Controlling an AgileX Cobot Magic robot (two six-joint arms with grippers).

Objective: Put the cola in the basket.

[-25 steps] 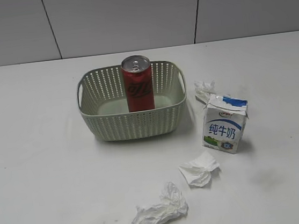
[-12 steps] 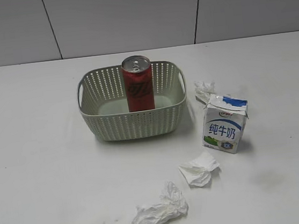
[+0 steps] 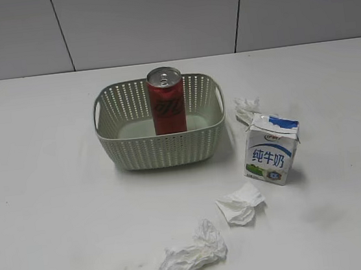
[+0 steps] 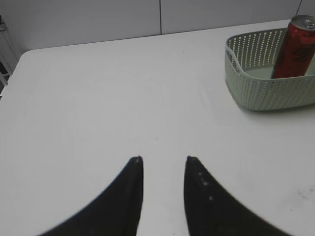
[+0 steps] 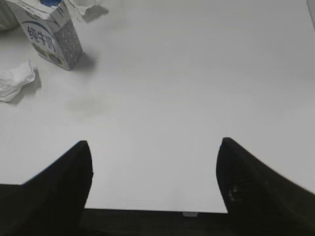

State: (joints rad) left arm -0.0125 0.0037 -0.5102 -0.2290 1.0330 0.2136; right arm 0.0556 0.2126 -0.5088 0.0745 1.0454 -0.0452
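The red cola can (image 3: 167, 101) stands upright inside the pale green basket (image 3: 162, 149) at the table's middle back. It also shows in the left wrist view, the cola (image 4: 295, 47) in the basket (image 4: 268, 93) at the upper right. My left gripper (image 4: 162, 158) is open and empty over bare table, well left of the basket. My right gripper (image 5: 153, 143) is wide open and empty near the table's front edge. Neither gripper shows in the exterior view.
A white-and-blue milk carton (image 3: 272, 148) stands right of the basket, also in the right wrist view (image 5: 47, 33). Crumpled tissues lie behind the carton (image 3: 247, 108), in front of it (image 3: 240, 204) and near the front (image 3: 192, 251). A grey wall runs behind the table.
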